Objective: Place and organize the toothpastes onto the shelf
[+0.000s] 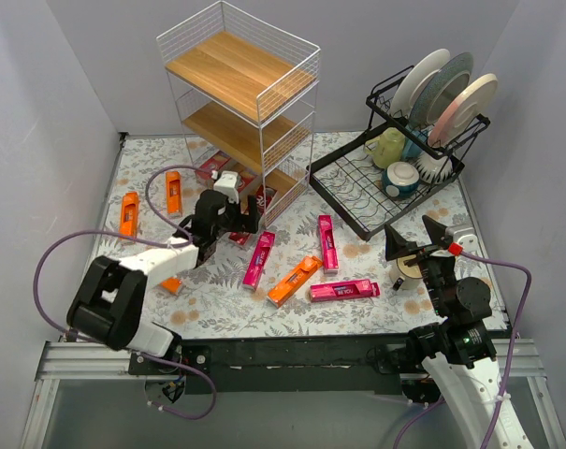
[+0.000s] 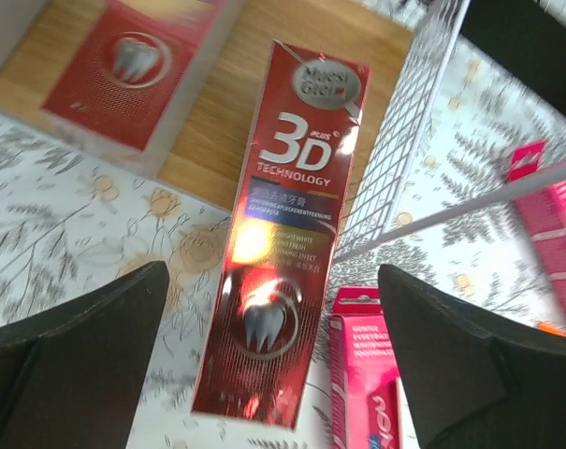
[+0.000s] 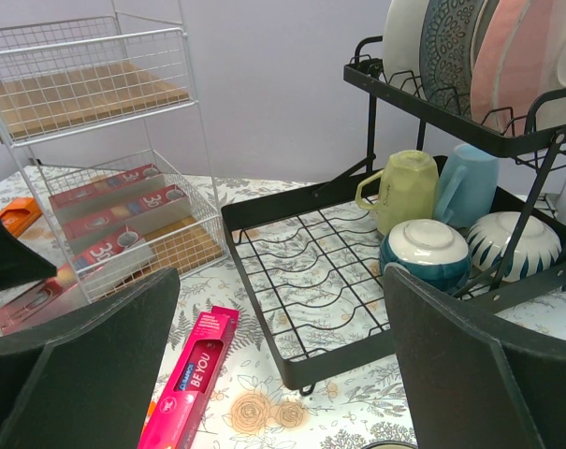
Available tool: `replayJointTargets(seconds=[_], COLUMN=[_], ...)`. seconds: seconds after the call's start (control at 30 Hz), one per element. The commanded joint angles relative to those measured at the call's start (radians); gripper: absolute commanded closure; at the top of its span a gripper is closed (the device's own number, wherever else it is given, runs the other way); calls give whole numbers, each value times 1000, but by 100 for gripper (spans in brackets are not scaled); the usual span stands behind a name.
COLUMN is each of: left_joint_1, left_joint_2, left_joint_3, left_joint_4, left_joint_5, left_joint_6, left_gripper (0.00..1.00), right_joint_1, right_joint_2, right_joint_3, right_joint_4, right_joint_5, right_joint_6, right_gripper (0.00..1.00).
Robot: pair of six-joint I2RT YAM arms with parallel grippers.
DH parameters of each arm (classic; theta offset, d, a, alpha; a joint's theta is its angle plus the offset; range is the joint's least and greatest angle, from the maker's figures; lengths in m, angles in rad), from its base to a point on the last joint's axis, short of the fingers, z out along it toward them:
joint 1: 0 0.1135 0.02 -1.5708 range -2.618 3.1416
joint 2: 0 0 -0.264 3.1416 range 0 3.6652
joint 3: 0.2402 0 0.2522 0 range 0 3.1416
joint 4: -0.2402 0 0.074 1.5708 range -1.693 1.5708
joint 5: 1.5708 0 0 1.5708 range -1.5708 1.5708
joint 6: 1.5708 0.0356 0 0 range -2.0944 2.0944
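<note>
The shelf (image 1: 240, 65) stands at the back of the table, with dark red toothpastes (image 3: 105, 201) lying on its bottom board. My left gripper (image 1: 240, 222) is at the front of that bottom tier. Seen from the left wrist, my left gripper (image 2: 273, 281) is open. A dark red "3D" box (image 2: 283, 234) lies between its fingers, touching neither, its far end on the wooden board (image 2: 208, 122). Loose on the table are pink boxes (image 1: 259, 259) and orange boxes (image 1: 295, 280). My right gripper (image 1: 415, 238) hangs open at the right, holding nothing.
A black dish rack (image 1: 376, 201) with plates, mugs and bowls fills the back right. Two orange boxes (image 1: 129, 213) lie at the far left. A pink box (image 3: 194, 374) lies just left of the dish rack's front corner. Grey walls close in both sides.
</note>
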Motion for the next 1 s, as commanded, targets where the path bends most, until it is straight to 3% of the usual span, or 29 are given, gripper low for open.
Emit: replayJointTargets(seconds=[0.0,0.23,0.27,0.4,0.7,0.97], left_joint_1=[4,20,20,24,46,92], left_joint_2=[-188,-420,-451,-470,-261,-66], left_joint_3=[-79,-216,-257,-339,-319,-215], left_joint_4=[-58,-297,-300,-191,-15,76], left_joint_5=[-129,-281,-273,-197,-140,-82], left_joint_6=[-217,-752,-856,-1015,-1070,-972], left_gripper=[4,5,6,11,29,54], right_joint_1=[4,4,4,4,6,6], right_joint_2=[-5,-4,-2,-2,-4,-2], right_joint_3=[36,35,36,35,36,42], right_joint_4=[32,37,37,37,32,26], right_joint_5=[10,3,5,2,10,17], right_joint_6=[-9,-6,-6,-6,-6,-12], right_gripper=[1,1,2,1,1,2])
